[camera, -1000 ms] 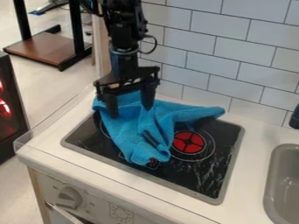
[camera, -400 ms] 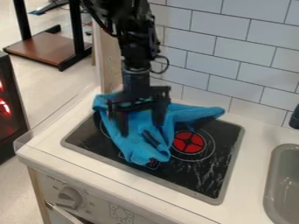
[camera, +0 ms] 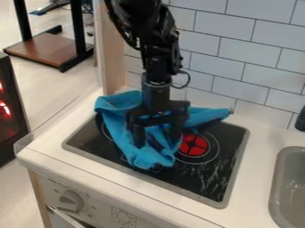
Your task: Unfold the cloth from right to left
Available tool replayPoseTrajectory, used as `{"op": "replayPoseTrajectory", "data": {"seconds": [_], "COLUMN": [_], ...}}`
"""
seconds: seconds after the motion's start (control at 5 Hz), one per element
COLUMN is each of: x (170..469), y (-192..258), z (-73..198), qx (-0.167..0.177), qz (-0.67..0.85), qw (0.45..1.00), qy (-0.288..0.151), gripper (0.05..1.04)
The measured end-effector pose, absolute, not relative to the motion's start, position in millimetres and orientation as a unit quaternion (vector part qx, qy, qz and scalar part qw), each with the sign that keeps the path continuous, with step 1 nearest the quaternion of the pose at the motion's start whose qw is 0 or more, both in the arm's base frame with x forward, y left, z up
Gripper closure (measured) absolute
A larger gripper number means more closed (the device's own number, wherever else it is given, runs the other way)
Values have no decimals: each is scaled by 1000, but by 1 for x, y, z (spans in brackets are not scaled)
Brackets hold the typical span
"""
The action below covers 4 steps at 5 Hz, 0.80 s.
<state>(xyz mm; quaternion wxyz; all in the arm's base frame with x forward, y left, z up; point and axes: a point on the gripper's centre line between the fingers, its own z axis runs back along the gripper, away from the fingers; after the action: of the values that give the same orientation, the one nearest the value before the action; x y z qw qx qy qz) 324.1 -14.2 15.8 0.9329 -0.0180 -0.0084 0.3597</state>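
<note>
The gripper (camera: 158,143) hangs over the middle of the blue cloth (camera: 121,129), its two fingers apart and pointing down at the cloth's front half. The cloth lies bunched across the left and back of the black stovetop, one arm of it stretching to the right toward the wall and a rounded lobe at the front. Part of its middle is hidden behind the gripper. Whether the fingertips touch the fabric, I cannot tell.
Right of the cloth is a red burner mark (camera: 193,144) on the stovetop (camera: 208,187). A grey sink (camera: 289,191) is at the right edge. The tiled wall (camera: 232,67) stands behind the counter, with a clear low guard along its left edge.
From above the cloth's back left, the gripper has moved right and toward the front, and lower in the view. The fingers remain apart. The cloth looks unmoved.
</note>
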Motion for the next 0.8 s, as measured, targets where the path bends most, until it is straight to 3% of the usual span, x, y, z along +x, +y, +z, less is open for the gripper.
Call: {"op": "replayPoseTrajectory", "data": {"seconds": [0.4, 0.8], "x": [334, 336], "y": [-16, -16], "z": [18, 16], "qx": [-20, -22], "qz": [366, 366], "qw": [930, 930], "qy": [-16, -21], "gripper": [137, 737]}}
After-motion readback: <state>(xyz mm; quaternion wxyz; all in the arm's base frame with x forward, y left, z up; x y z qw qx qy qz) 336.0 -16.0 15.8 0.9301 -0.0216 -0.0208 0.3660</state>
